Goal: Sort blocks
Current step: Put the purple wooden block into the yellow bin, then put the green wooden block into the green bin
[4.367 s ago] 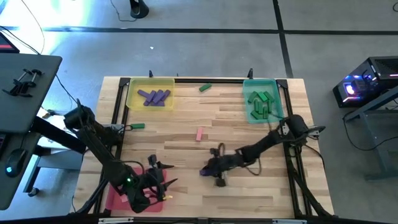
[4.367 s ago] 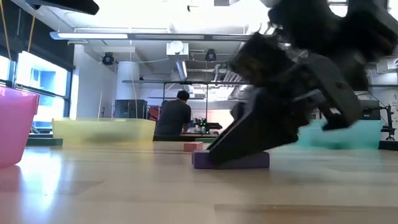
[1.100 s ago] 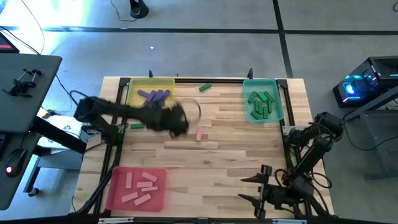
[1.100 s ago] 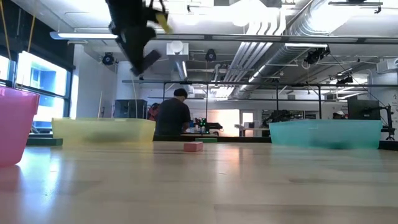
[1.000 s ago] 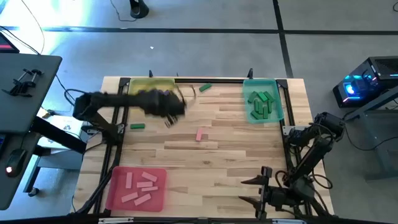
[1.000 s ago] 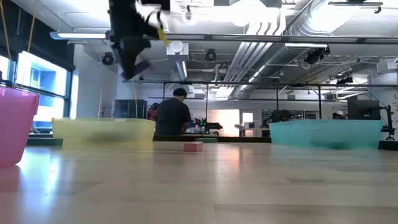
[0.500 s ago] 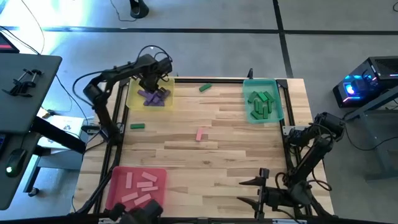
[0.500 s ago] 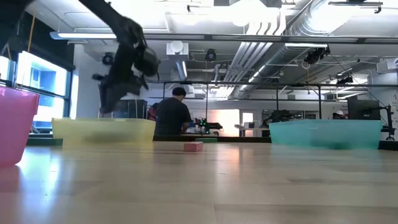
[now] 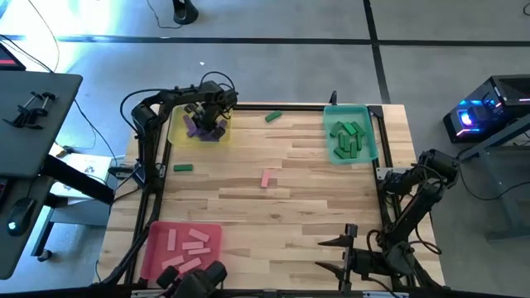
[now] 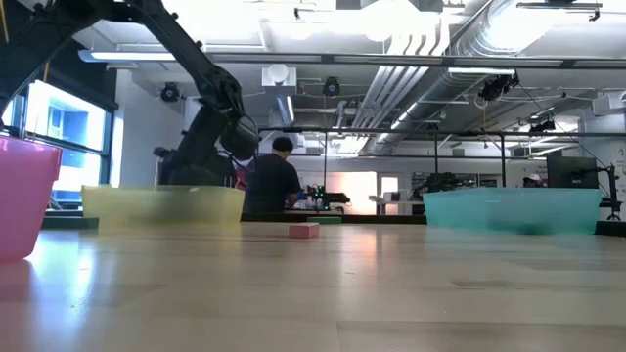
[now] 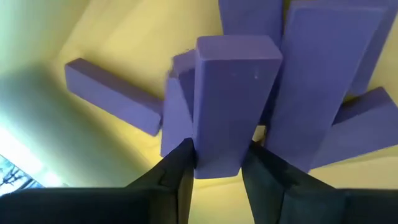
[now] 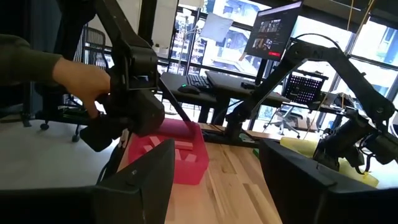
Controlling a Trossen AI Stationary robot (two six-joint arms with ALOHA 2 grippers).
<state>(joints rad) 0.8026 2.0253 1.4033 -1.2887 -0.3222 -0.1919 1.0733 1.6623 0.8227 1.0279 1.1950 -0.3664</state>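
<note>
My left gripper (image 9: 207, 118) reaches down into the yellow tray (image 9: 175, 132) at the table's far left and is shut on a purple block (image 11: 231, 106). Several other purple blocks (image 11: 112, 102) lie under and around it in the tray. Green blocks (image 9: 346, 136) fill the teal tray (image 9: 372, 132), and pink blocks (image 9: 186, 247) lie in the red tray (image 9: 152, 248). A pink block (image 9: 266, 178) and two green blocks (image 9: 273, 117) (image 9: 183, 168) lie loose on the table. My right gripper (image 9: 334, 253) waits open at the near right edge. My left gripper pinches the purple block by its two long sides, at one end (image 11: 217, 163), between its two fingers (image 11: 179, 167). The fingers come from above, pointing down into the tray. The block stands over the other purple blocks; whether it rests on them cannot be told.
The low view shows the pink block (image 10: 304, 231) at mid-table between the yellow tray (image 10: 161, 205) and the teal tray (image 10: 509, 210). A person (image 10: 272, 181) stands in the room beyond. A sleeved hand (image 12: 74, 78) shows beside the table in the right wrist view.
My left gripper has swung from over mid-table toward the far left corner and come down into the yellow tray, carrying the purple block with it. My right arm has risen and drawn back to the near right edge, its gripper opening.
</note>
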